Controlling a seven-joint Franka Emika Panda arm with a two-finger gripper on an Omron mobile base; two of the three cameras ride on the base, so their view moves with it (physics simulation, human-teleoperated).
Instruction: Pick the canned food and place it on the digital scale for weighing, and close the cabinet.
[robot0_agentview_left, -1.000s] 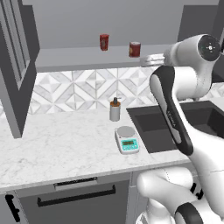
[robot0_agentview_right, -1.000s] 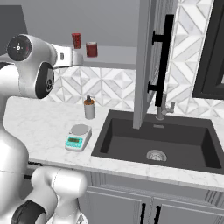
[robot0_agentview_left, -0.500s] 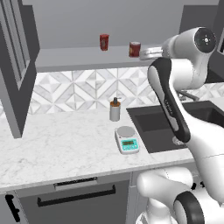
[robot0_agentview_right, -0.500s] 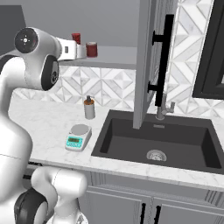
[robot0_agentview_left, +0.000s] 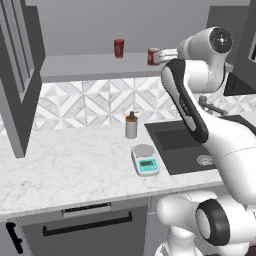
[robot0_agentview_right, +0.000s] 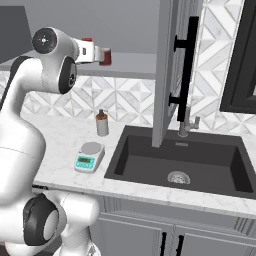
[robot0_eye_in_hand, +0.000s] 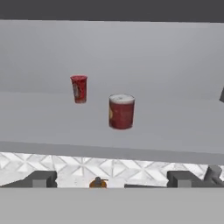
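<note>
Gripper (robot0_eye_in_hand: 112, 178) wide, empty, facing canned food (robot0_eye_in_hand: 121, 112) on shelf (robot0_eye_in_hand: 175, 131); advance straight, centre jaws, avoid red container (robot0_eye_in_hand: 79, 89).

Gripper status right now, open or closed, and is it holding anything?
Gripper: open, holding nothing, aimed at the can on the cabinet shelf.

It was a kitchen, plain from the marble-look counter (robot0_agentview_left: 60, 175) with a black sink (robot0_agentview_right: 185, 162) and tap (robot0_agentview_right: 187, 127) set in it, the patterned tile wall (robot0_agentview_left: 85, 102), the grey wall cabinet (robot0_agentview_right: 172, 65), and the drawers (robot0_agentview_left: 85, 227) under the counter.
</note>
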